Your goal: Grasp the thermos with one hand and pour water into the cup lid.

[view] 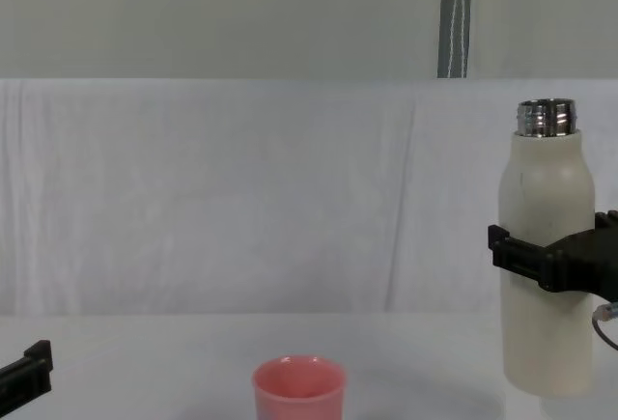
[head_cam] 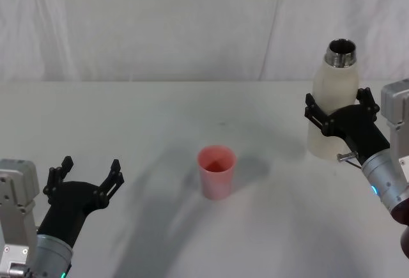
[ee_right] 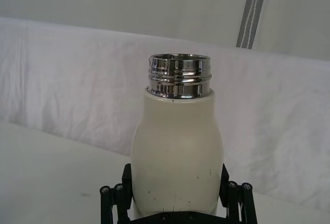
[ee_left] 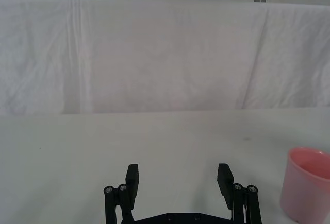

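Note:
The cream-white thermos point(head_cam: 333, 92) stands upright at the right of the table, its open steel neck point(ee_right: 179, 75) on top. My right gripper point(head_cam: 339, 104) is shut on the thermos around its middle, one black finger pressed on each side point(view: 550, 256). I cannot tell whether its base rests on the table or hangs just above it. The pink cup lid point(head_cam: 216, 170) stands upright in the table's middle, well to the left of the thermos. My left gripper point(head_cam: 89, 170) hovers open at the near left with nothing in it, and the cup lid point(ee_left: 307, 183) sits off to its right.
The table point(head_cam: 160, 118) is covered in white cloth, and a white draped backdrop point(view: 241, 188) rises behind it. A grey vertical stitched strip runs down the wall behind the backdrop. Bare cloth lies between the cup lid and the thermos.

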Controlling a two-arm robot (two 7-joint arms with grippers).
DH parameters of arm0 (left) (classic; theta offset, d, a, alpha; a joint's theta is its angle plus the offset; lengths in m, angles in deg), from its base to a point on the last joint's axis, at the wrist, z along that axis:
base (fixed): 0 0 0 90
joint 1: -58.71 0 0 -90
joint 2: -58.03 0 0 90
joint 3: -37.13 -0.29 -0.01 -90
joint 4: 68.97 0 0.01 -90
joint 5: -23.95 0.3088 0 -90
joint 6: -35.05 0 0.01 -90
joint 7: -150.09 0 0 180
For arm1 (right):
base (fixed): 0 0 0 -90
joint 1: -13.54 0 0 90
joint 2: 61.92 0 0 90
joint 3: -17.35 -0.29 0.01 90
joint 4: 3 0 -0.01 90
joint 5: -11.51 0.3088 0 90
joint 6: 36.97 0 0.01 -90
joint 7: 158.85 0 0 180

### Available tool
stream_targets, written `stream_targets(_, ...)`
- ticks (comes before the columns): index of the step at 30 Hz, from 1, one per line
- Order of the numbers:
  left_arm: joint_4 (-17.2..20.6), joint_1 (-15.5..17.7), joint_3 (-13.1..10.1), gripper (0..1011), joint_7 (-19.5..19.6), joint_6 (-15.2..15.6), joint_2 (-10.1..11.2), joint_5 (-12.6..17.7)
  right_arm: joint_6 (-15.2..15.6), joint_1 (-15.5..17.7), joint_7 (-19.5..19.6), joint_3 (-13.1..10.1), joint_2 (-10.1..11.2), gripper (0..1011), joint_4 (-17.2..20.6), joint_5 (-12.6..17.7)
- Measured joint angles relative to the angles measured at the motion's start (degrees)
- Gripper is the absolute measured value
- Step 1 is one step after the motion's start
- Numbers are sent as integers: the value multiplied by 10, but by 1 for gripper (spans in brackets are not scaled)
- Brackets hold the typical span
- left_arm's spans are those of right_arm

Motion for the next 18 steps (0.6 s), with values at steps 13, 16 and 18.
stream_targets(13,0,0,0,1001,0,0,0,0,14,-6,-14,16,32,955,23,-29)
stream_targets(16,0,0,0,1001,0,0,0,0,19,-11,-21,23,40,955,37,-37)
stream_targets(18,0,0,0,1001,0,0,0,0,22,-14,-22,27,45,955,45,-44)
